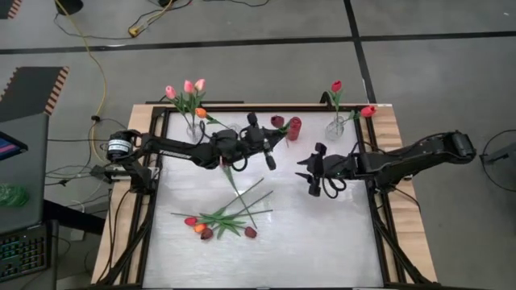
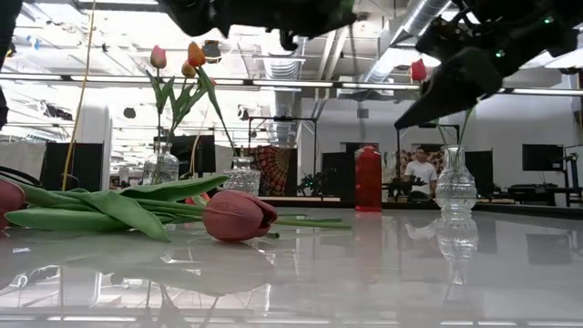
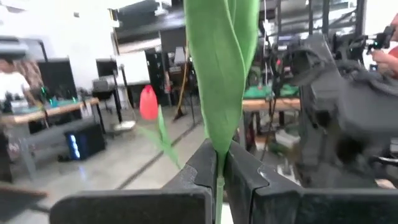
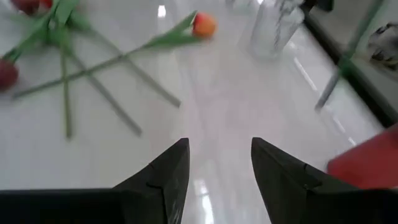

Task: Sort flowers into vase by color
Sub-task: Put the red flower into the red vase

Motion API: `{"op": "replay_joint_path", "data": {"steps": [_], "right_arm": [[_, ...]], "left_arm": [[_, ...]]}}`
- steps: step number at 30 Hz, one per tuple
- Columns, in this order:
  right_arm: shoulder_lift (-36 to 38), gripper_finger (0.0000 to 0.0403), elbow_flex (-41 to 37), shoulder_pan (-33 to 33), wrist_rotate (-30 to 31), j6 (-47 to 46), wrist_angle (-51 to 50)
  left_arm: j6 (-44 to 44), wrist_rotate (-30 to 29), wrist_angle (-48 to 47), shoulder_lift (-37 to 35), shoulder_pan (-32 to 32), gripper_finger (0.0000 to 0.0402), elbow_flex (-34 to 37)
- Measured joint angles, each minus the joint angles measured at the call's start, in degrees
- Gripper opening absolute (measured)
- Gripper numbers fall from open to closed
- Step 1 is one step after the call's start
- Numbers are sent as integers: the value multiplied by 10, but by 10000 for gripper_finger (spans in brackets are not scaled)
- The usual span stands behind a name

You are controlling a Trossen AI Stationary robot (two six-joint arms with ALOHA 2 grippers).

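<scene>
You see a clear glass vase (image 1: 194,127) at the far left of the worktop (image 1: 322,234), holding pink tulips (image 1: 187,87). A second glass vase (image 1: 335,127) at the far right holds red tulips (image 1: 337,85). A red bottle-shaped vase (image 1: 294,128) stands between them, with nothing visibly in it. Loose flowers (image 1: 222,219) lie crossed on the near left of the worktop. Your left gripper (image 1: 266,143), raised near the far centre, has its fingers (image 3: 245,180) clenched on a green stem with a dark maroon head (image 1: 277,122). Your right gripper (image 1: 311,176) hovers right of centre, fingers (image 4: 165,174) released, well apart from the loose flowers.
</scene>
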State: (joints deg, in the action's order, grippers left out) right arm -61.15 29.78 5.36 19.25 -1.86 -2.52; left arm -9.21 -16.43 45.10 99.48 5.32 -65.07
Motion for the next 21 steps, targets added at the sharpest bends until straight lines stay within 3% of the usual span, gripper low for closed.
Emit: {"op": "replay_joint_path", "data": {"steps": [11, 21], "right_arm": [[0, 196, 0, 27, 0, -29, -50], [0, 195, 0, 29, 0, -28, -49]], "left_arm": [[-48, 18, -36, 67, 44, 2, -134], [-29, 26, -96, 105, 93, 2, -185]]}}
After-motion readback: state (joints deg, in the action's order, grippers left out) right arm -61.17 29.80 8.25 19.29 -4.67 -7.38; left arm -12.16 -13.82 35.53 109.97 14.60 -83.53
